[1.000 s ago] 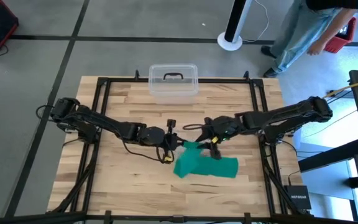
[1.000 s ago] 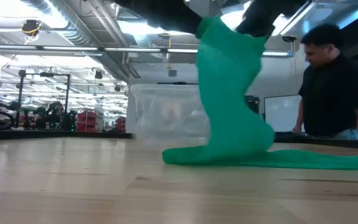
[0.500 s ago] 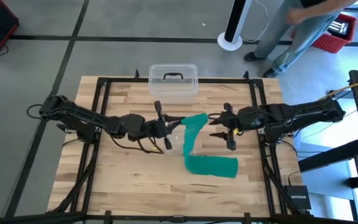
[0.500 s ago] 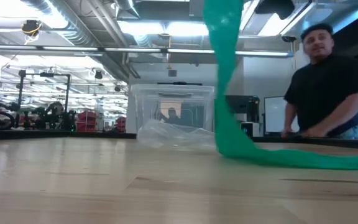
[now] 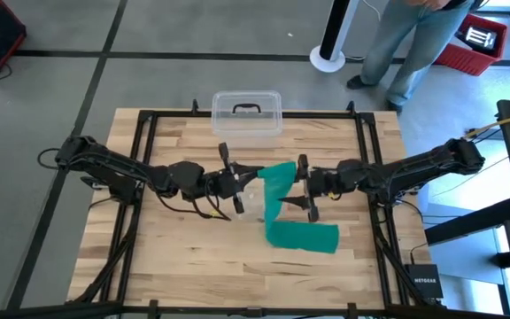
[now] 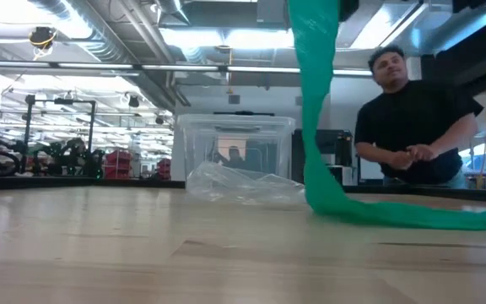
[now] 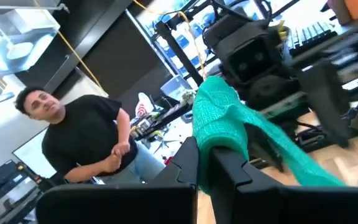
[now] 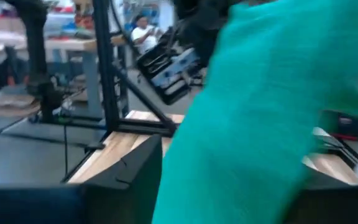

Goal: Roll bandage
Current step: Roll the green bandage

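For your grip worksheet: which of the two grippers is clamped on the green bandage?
The left gripper: its fingers pinch the bandage end, holding it up. The right gripper stands open beside the strip.

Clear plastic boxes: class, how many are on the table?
1. The clear plastic box sits at the table's far edge, centred, behind the raised bandage. None seems hidden.

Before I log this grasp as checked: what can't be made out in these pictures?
- Low view: both grippers are cut off by the top edge; only the bandage hangs into sight.
- Right wrist view: the bandage covers the centre and right, hiding part of the right-hand finger.
- High view: the clear wrapper is too small to read.
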Controlling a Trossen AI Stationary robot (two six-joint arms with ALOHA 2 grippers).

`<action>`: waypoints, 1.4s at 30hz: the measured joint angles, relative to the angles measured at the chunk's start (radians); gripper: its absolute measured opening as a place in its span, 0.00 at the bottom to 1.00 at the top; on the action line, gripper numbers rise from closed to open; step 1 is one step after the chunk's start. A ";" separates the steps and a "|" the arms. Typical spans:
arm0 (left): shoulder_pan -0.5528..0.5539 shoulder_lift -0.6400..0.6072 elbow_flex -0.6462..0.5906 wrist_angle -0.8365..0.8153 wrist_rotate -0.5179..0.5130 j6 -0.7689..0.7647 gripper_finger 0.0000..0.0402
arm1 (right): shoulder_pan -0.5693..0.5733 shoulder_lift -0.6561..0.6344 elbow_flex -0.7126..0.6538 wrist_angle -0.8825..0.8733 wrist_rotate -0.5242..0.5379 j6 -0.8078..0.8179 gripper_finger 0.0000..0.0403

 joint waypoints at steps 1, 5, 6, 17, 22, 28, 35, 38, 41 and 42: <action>0.004 0.000 0.000 0.000 -0.008 0.000 0.01 | 0.000 0.011 0.015 -0.018 -0.011 -0.011 0.42; 0.020 0.000 0.000 0.037 -0.108 0.028 0.01 | 0.017 0.022 0.086 -0.115 -0.025 -0.062 0.11; 0.026 0.000 0.000 0.047 -0.123 0.037 0.01 | 0.024 0.022 0.101 -0.138 -0.020 -0.083 0.06; 0.082 0.000 0.000 0.099 -0.328 0.214 0.00 | 0.159 0.022 0.257 -0.273 0.047 -0.134 0.01; 0.108 0.000 0.000 0.254 -0.375 0.295 0.00 | 0.196 0.022 0.256 -0.350 0.055 -0.095 0.01; 0.096 -0.025 0.000 0.286 -0.175 0.202 0.00 | 0.208 0.022 0.256 -0.428 0.129 -0.019 0.02; 0.040 -0.031 0.000 0.275 0.087 0.057 0.00 | 0.155 0.014 0.254 -0.436 0.167 0.075 0.22; 0.018 -0.043 0.000 0.286 0.087 0.050 0.00 | 0.142 -0.002 0.254 -0.438 0.188 0.071 0.37; -0.005 -0.077 0.000 0.281 0.092 0.052 0.00 | 0.132 -0.037 0.255 -0.488 0.203 0.069 0.51; -0.011 -0.092 0.000 0.282 0.093 0.056 0.00 | 0.129 -0.054 0.255 -0.510 0.209 0.069 0.55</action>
